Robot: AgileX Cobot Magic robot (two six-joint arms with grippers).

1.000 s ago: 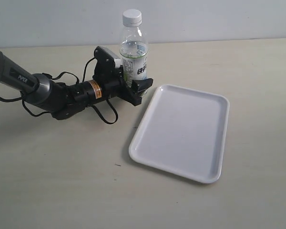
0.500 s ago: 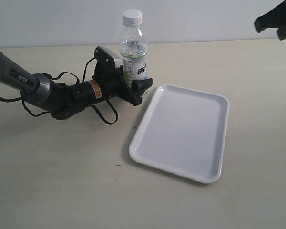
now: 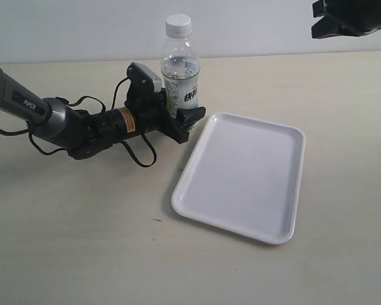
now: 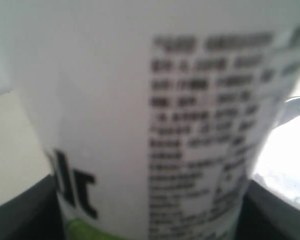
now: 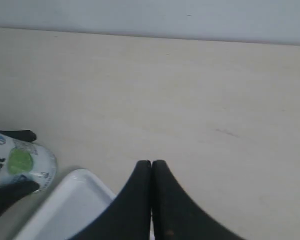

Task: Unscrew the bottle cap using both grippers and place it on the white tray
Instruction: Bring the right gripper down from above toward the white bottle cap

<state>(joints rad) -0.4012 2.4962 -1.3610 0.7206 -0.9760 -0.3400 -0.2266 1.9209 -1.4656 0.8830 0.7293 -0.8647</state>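
The bottle (image 3: 180,73) is held upright a little above the worktop (image 3: 82,241), close to the far edge and a little to the left of the middle. The bottle cap (image 3: 178,24) sits on its neck, at the very top, and it is closed. The label is white and green with dark letters. In the left wrist view this label (image 4: 165,125) fills almost the whole picture and the letters are blurred.

The left gripper (image 3: 181,112) holds the lower part of the bottle. One black finger (image 3: 193,117) is on the side toward the near edge and the other is behind the bottle, so the bottle is clamped between them. The dark grey left arm (image 3: 47,115) lies low over the worktop and reaches in from the left edge, with black cables (image 3: 136,152) hanging around it.

The white tray (image 3: 241,171) lies flat just beside the bottle, on the side of the right edge, and nothing is on it. Its far left corner (image 5: 70,195) is near the bottle (image 5: 20,162).

The right gripper (image 3: 333,22) hangs in the air above the far right corner of the worktop, well apart from the bottle. In the right wrist view its two fingers (image 5: 140,200) press together, so the right gripper (image 5: 151,165) is closed and holds nothing.
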